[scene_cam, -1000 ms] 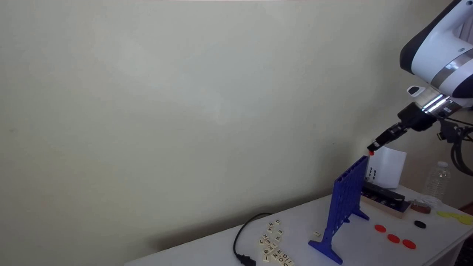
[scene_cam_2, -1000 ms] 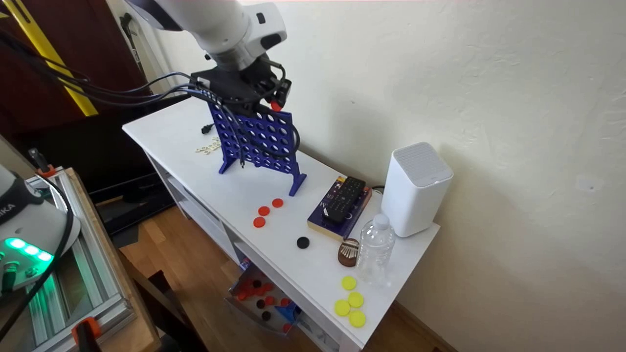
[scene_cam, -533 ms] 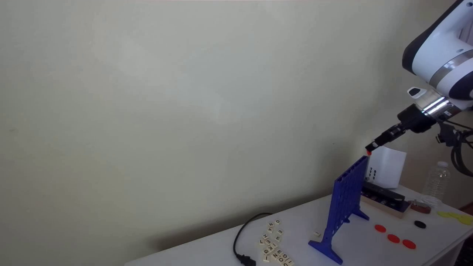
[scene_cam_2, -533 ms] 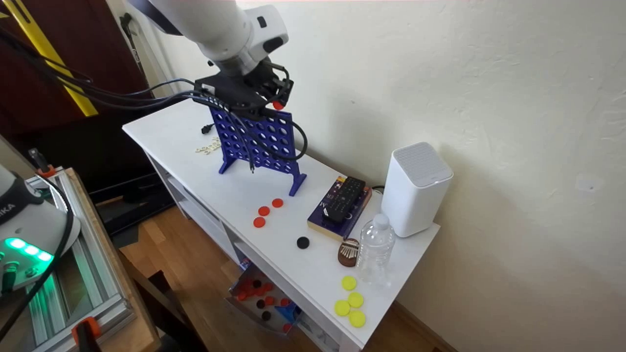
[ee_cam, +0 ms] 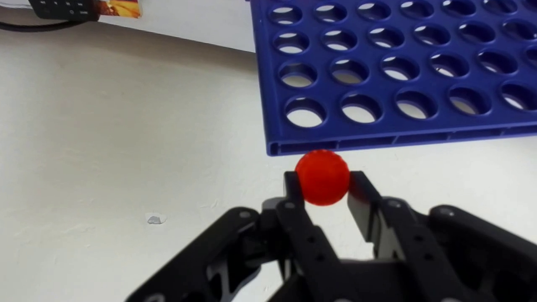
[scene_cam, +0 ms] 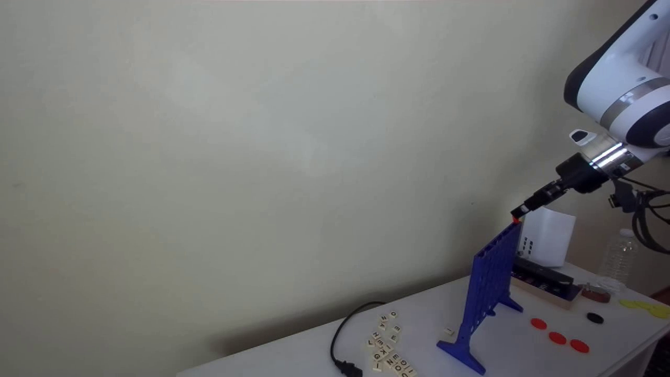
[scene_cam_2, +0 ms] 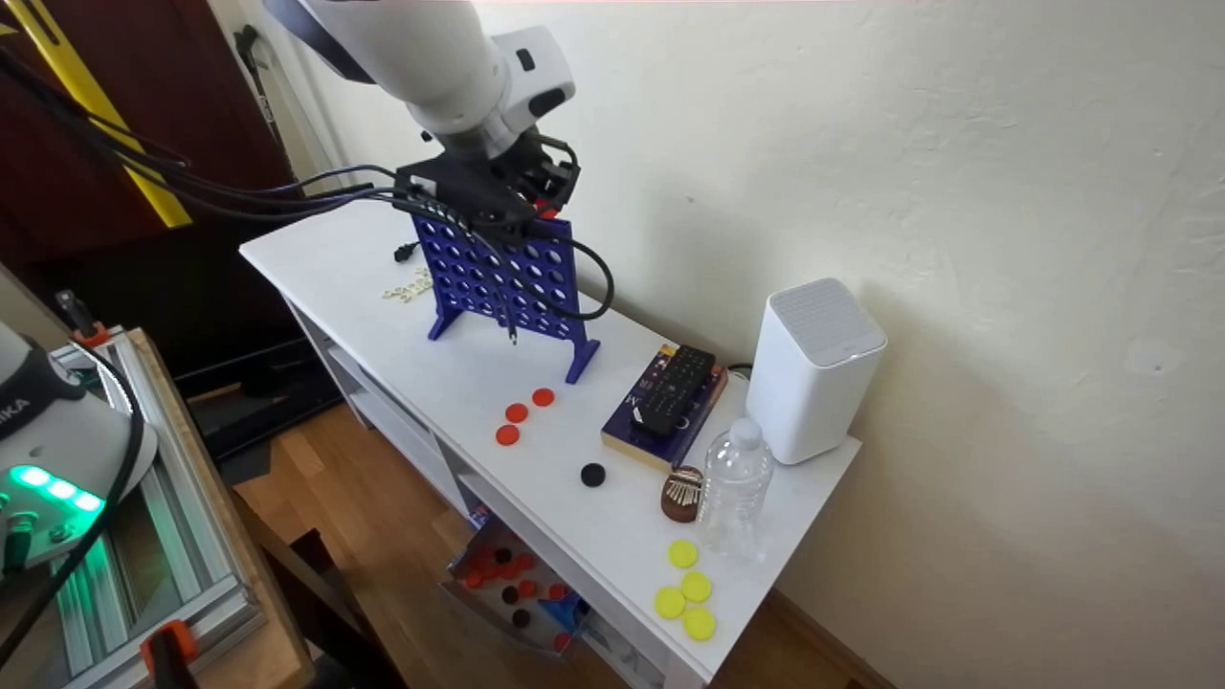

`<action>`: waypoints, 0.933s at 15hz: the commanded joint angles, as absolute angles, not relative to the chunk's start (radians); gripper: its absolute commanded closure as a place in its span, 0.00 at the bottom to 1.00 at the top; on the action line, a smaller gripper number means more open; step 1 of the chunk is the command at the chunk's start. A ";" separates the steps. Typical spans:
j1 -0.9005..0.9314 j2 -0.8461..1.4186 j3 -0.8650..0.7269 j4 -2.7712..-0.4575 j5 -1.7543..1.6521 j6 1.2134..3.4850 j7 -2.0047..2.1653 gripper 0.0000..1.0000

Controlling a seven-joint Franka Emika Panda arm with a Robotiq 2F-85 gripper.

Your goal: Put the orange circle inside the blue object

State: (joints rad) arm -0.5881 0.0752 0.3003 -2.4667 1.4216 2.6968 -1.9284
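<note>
You've got it pinched: your end effector [ee_cam: 325, 180], lower centre of the wrist view, has its fingers [ee_cam: 291, 188] drawn in to just the width of the orange circle [ee_cam: 322, 178], one against each side of its rim. The circle's flat face is toward the camera, right by the slotted top edge of the blue object [ee_cam: 374, 71], its upper rim just overlapping the end slot in the picture; whether the two touch, these views won't tell you. Your blue object takes the upper right of the wrist view, and it stands upright at lower right in an exterior view, where your arm [scene_cam: 610, 86] slants in from the upper right.

Out onto the white desk [scene_cam_2: 459, 373]: three loose orange discs [scene_cam_2: 517, 412] lie flat at the centre of an exterior view, a black disc [scene_cam_2: 593, 475] to their lower right. Right of those you have a black remote [scene_cam_2: 676, 388] on a book [scene_cam_2: 622, 428], then a clear bottle [scene_cam_2: 735, 483] and a tall white box [scene_cam_2: 813, 383]. Four yellow discs [scene_cam_2: 696, 587] lie lower down. And at bottom centre in an exterior view, letter tiles [scene_cam: 383, 352] scatter beside a black plug [scene_cam: 349, 368].
</note>
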 commanded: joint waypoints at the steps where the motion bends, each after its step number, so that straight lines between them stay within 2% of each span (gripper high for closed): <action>1: -0.595 0.087 0.299 -2.447 1.481 2.664 -1.991 0.92; 14: -0.597 0.102 0.296 -2.444 1.483 2.671 -2.009 0.92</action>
State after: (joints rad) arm -0.5891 0.0944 0.3001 -2.4541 1.4489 2.6810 -1.9691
